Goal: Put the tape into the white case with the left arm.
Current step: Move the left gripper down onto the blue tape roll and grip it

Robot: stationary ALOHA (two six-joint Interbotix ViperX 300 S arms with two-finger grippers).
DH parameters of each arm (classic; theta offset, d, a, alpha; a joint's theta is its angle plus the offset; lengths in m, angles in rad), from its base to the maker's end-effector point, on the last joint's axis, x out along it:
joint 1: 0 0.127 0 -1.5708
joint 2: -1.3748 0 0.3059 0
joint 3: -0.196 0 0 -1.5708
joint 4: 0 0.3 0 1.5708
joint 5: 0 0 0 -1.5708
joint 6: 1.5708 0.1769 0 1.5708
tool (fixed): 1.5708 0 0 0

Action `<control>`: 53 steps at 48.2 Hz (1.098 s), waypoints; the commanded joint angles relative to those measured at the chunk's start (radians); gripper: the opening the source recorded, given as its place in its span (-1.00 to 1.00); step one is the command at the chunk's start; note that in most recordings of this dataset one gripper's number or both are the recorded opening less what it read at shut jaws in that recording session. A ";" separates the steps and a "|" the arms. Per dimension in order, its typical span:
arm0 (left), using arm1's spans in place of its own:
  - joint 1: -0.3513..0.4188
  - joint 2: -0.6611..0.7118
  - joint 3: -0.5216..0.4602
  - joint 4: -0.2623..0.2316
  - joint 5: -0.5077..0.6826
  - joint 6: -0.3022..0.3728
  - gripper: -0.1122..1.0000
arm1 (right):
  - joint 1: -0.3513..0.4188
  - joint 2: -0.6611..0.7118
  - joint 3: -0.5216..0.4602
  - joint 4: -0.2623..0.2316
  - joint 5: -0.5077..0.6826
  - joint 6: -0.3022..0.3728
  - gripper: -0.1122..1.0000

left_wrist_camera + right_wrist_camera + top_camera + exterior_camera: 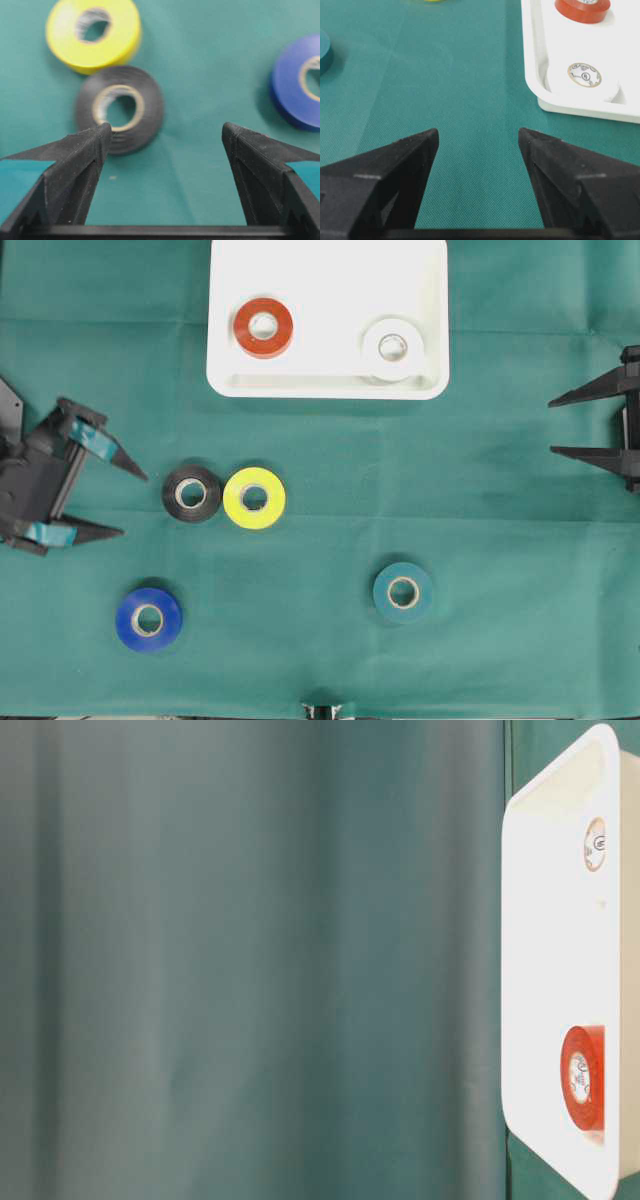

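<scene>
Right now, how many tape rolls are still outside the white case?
4: black roll touching yellow roll at centre-left, blue roll lower left, teal roll lower right. None looks hidden.

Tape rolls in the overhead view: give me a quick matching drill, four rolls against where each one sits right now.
Rolls:
1. red roll
2. white roll
3. black roll
4. blue roll

Places:
A. on the cloth, touching the yellow roll
B. left part of the case
C. on the cloth, alone near the bottom left
D. right part of the case, by its rim

Pairs: 1-B, 2-D, 3-A, 4-C
</scene>
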 commanded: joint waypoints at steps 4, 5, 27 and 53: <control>-0.057 0.054 -0.051 -0.003 -0.009 -0.021 0.83 | -0.002 0.006 -0.012 0.000 -0.009 0.002 0.96; -0.064 0.061 -0.057 -0.003 -0.009 -0.021 0.83 | 0.000 0.006 -0.012 0.000 -0.009 0.002 0.96; -0.120 0.272 -0.138 -0.003 -0.041 -0.028 0.83 | 0.000 0.005 -0.012 0.000 -0.011 0.002 0.96; -0.207 0.402 -0.210 -0.003 -0.080 -0.127 0.83 | -0.002 0.006 -0.012 0.000 -0.009 0.002 0.96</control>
